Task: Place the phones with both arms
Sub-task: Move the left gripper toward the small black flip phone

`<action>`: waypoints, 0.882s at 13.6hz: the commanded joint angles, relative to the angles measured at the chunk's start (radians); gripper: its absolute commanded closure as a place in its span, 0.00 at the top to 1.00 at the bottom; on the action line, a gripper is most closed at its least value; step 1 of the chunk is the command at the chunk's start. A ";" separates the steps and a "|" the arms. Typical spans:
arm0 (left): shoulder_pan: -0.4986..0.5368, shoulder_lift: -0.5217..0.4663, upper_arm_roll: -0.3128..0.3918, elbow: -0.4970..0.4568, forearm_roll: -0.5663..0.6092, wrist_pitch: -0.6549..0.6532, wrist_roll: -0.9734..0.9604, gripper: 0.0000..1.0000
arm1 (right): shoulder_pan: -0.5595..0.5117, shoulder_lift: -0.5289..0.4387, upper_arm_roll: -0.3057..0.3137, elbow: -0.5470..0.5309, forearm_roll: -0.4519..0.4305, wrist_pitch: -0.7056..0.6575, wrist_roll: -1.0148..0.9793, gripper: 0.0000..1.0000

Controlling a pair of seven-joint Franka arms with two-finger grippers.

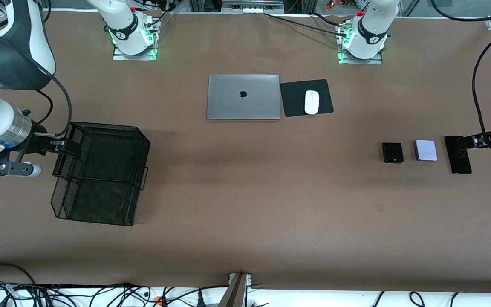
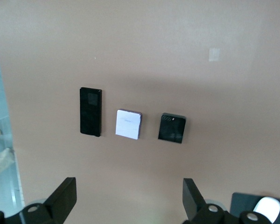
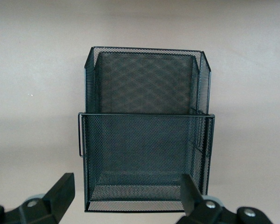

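Three phones lie in a row on the brown table toward the left arm's end: a small squarish black one (image 1: 392, 152), a pale lavender-white one (image 1: 426, 150) and a long slim black slab (image 1: 459, 157). All three show in the left wrist view: the slab (image 2: 90, 111), the lavender one (image 2: 128, 124) and the black one (image 2: 172, 127). My left gripper (image 1: 463, 141) (image 2: 129, 198) is open and empty, raised over the table by the slab. My right gripper (image 1: 68, 145) (image 3: 126, 196) is open and empty, raised at the edge of the black mesh basket (image 1: 92, 209) (image 3: 147, 130).
A shut silver laptop (image 1: 243, 97) lies in the middle, nearer the bases. Beside it a white mouse (image 1: 311, 102) sits on a black pad (image 1: 296, 100). The mesh basket has two tiers and holds nothing visible.
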 commanded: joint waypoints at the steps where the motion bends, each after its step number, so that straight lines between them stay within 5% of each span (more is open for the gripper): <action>1: -0.141 -0.130 0.321 0.032 -0.218 -0.024 0.162 1.00 | 0.000 -0.011 0.000 -0.010 0.015 0.005 0.012 1.00; 3: -0.272 -0.196 0.572 0.014 -0.403 0.008 0.196 1.00 | 0.000 -0.010 0.000 -0.010 0.015 0.005 0.014 1.00; 5: -0.375 -0.267 0.726 -0.070 -0.538 0.063 0.195 1.00 | 0.000 -0.011 0.000 -0.010 0.015 0.003 0.008 1.00; 12: -0.550 -0.500 0.876 -0.429 -0.628 0.232 0.196 1.00 | 0.000 -0.011 0.002 -0.012 0.015 -0.002 0.013 1.00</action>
